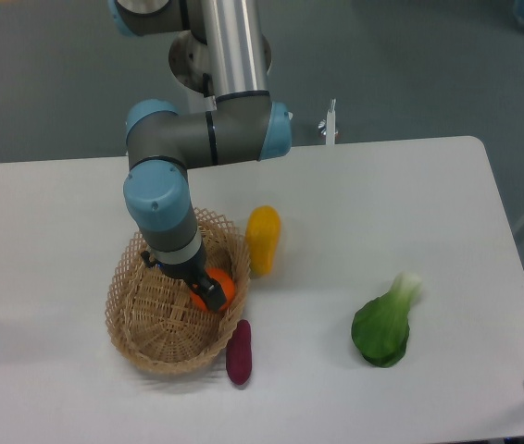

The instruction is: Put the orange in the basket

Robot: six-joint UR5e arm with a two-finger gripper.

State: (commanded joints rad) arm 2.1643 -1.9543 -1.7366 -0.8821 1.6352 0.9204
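Purple vegetable (239, 352) sits nearest the front bench edge, touching the basket's outer wall. Hand (203, 292) is down inside the basket (142, 314), opening to let go of the orange (221, 290), against the right inner wall. My read: low placement so the fruit won't roll or bounce on release; release now under way. Outward: yellow fruit (263, 240) just right of the rim, leafy green (384, 324) well apart toward the right bench edge.
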